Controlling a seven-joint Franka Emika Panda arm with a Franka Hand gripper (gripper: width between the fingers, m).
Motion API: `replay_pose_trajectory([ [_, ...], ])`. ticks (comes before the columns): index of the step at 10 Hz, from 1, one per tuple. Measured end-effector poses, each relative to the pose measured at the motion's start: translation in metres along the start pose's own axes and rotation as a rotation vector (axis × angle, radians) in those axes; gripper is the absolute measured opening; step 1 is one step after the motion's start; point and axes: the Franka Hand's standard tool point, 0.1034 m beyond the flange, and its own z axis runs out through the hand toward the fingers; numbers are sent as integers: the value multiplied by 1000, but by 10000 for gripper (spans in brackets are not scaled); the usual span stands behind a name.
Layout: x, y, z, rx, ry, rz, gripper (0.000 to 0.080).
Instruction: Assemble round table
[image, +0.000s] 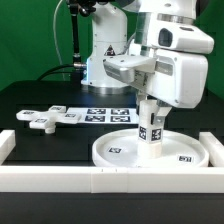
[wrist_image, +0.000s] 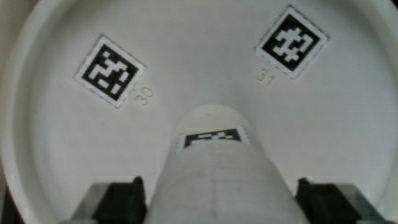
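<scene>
The large rimmed disc (image: 112, 152) lies flat near the front of the black table; in the wrist view the disc (wrist_image: 187, 50) shows two square tags. The short cylindrical leg (image: 151, 126) stands upright over the disc's middle. My gripper (image: 150, 106) comes down from above and is shut on the leg's upper part. In the wrist view the leg (wrist_image: 217, 150) fills the space between the dark fingers (wrist_image: 128, 202) of my gripper (wrist_image: 221, 198). The cross-shaped foot piece (image: 45, 118) lies loose toward the exterior view's left.
The marker board (image: 105, 113) lies behind the disc. Long white bars (image: 60, 180) border the table along the front and both sides. The robot's base (image: 100, 60) stands at the back.
</scene>
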Motion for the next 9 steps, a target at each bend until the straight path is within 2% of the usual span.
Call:
replay_pose_trajectory([
  [6, 2, -3, 0, 15, -5, 425, 409],
  [9, 3, -4, 0, 41, 4, 791, 409],
])
